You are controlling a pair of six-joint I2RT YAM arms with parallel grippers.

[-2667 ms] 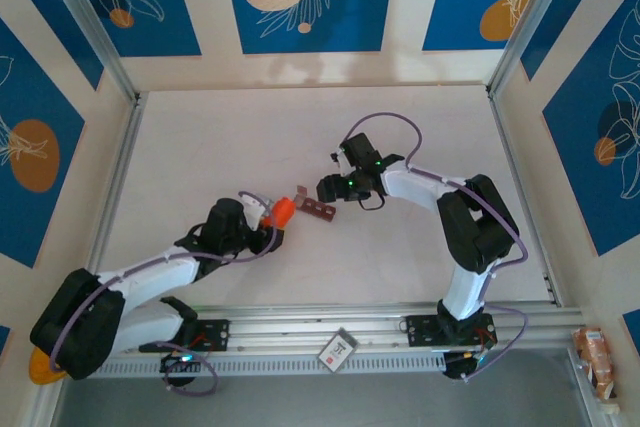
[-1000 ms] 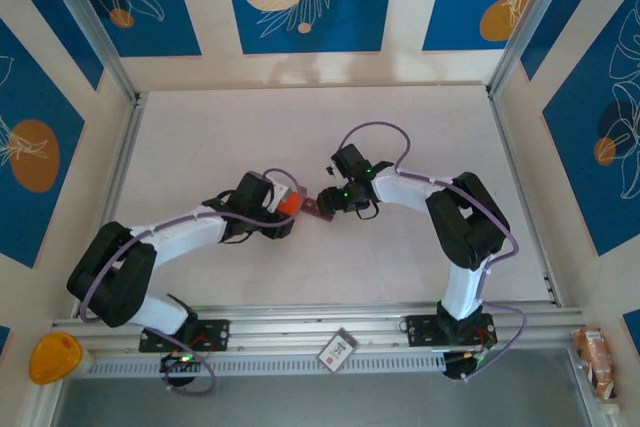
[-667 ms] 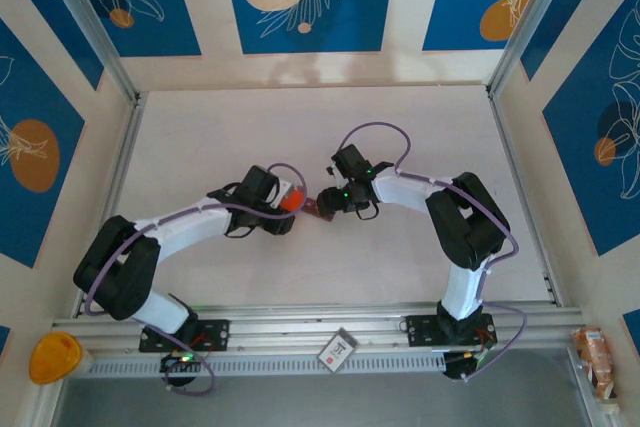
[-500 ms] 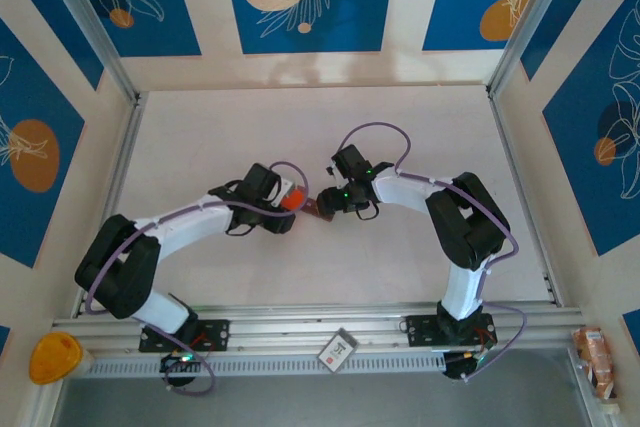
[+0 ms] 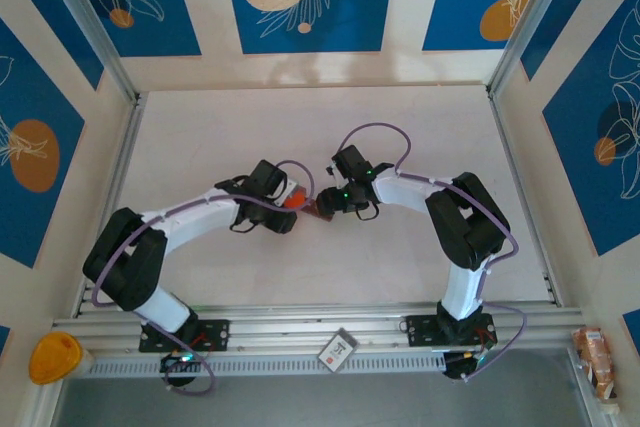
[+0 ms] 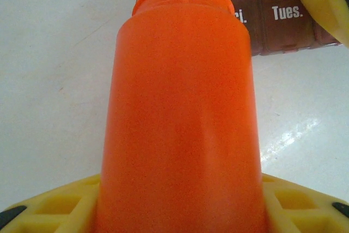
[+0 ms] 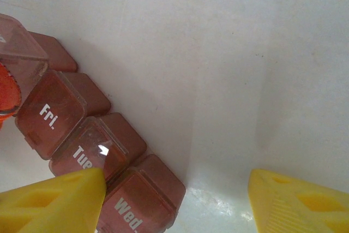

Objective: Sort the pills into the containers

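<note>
Compared with a few seconds ago, your left arm has swung in toward the centre. The left end effector (image 5: 284, 198) now carries the bottle (image 6: 180, 107) right up against the containers (image 7: 92, 135), and earlier it was already close to them. The right arm has also drawn nearer and has not shifted over the last second.

The bottle is a smooth, bright orange plastic cylinder with a narrower ridged neck. The left end effector is clamped around its body, yellow ribbed pads on both sides. The containers are a glossy reddish-brown translucent strip of square, round-cornered cells with white lettering: Fri., Tue., Wed. They lie flat on the pale, slightly shiny tabletop (image 7: 218, 53). At the end cell a clear flap stands up, and the bottle's neck points at it; you cannot tell whether they touch.

The right end effector (image 7: 177, 203) hangs with its jaws wide. One yellow finger is over the Tue. lid, the other well apart above bare tabletop.
</note>
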